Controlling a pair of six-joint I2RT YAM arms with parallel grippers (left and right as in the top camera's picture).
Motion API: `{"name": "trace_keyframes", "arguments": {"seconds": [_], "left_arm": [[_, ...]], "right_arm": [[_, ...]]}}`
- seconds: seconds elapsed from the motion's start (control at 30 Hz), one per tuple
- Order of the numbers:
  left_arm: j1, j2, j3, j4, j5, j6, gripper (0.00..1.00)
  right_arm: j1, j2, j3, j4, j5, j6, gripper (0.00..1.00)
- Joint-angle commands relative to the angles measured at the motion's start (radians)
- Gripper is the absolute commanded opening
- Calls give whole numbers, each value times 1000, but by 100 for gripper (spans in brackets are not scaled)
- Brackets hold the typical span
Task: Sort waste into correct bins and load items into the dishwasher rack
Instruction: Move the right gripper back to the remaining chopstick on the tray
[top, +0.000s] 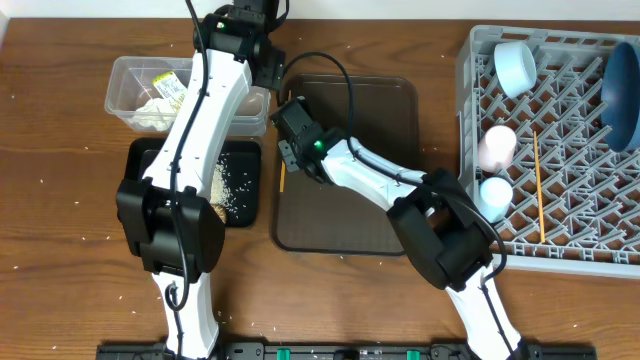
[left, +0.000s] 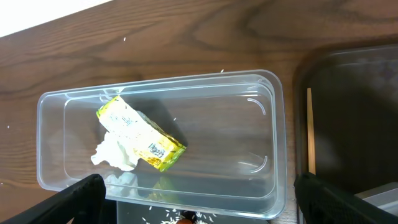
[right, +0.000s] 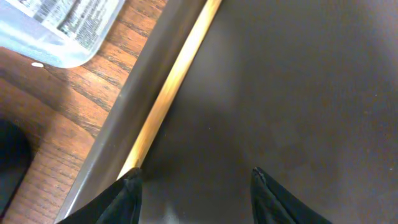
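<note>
Evidently loading is in hand: one chopstick (right: 174, 87) lies inside the serving tray (right: 298, 93), along its rim nearest the clear tub (left: 273, 124). Right claw (right: 196, 186), fingers apart, hangs just beside it and must straddle, then pinch. Left claw (left: 199, 205), likewise apart, hovers over the tub.

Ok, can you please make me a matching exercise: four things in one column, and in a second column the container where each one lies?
1. yellow-green wrapper
2. rice pile
3. pink cup
4. chopstick by the right fingers

a. grey rack
b. brown serving tray
c. clear tub
d. black tray

Pairs: 1-c, 2-d, 3-a, 4-b
</note>
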Motion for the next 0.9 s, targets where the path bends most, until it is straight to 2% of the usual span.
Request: {"name": "trace_keyframes", "arguments": {"seconds": [0.0,0.3,0.63,0.87], "left_arm": [[0,7,-4,-3,-13,1,98],[0,7,-4,-3,-13,1,98],[1,7,-4,-3,-13,1,98],[0,7,-4,-3,-13,1,98]], "right_arm": [[10,22,33,-4,6,-13,54],[8,16,42,-3,-23,-17,56],[8,62,42,15,-23,-16,49],[12,78,42,42,-40,-5,59]]}}
